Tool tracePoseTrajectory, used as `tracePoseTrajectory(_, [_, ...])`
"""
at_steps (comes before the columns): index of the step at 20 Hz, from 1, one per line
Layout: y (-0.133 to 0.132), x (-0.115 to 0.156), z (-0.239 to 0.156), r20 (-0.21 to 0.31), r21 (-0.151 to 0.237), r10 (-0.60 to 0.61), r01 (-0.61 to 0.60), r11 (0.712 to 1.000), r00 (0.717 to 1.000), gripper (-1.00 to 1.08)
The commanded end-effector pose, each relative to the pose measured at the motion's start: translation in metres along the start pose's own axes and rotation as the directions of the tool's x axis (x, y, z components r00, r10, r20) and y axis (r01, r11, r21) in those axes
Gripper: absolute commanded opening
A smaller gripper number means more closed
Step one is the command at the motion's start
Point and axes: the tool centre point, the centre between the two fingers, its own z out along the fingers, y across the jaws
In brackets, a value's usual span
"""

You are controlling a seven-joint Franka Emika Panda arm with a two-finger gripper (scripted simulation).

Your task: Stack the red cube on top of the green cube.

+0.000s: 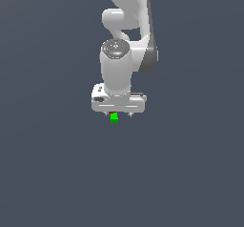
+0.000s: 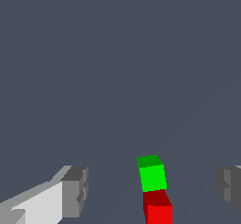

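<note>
The green cube [image 1: 114,118] and the red cube [image 1: 112,112] lie on the table [image 1: 52,173], close together in a short row. In the exterior view the red cube sits directly behind the green one, mostly hidden under the gripper [image 1: 118,115], which hangs straight above the pair. In the wrist view both cubes, green [image 2: 153,177] and red [image 2: 159,211], lie between the fingers [image 2: 75,190], which stand wide apart, one on each side and touching neither. The row runs across the line between the fingers, about midway between them.
</note>
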Motion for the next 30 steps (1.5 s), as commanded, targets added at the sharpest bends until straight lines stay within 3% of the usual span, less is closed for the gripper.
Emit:
tracePoseTrajectory(1, [0.0,0.0,0.0,0.0,0.0,0.0,0.0,1.0,1.0,1.0])
tracePoseTrajectory(13, [0.007,-0.023,0.015,0.001,0.0,0.002,-0.002,1.0,1.0,1.0])
tracePoseTrajectory(30, [0.036,-0.118,0.082,0.005,-0.003,0.009,-0.009,1.0,1.0,1.0])
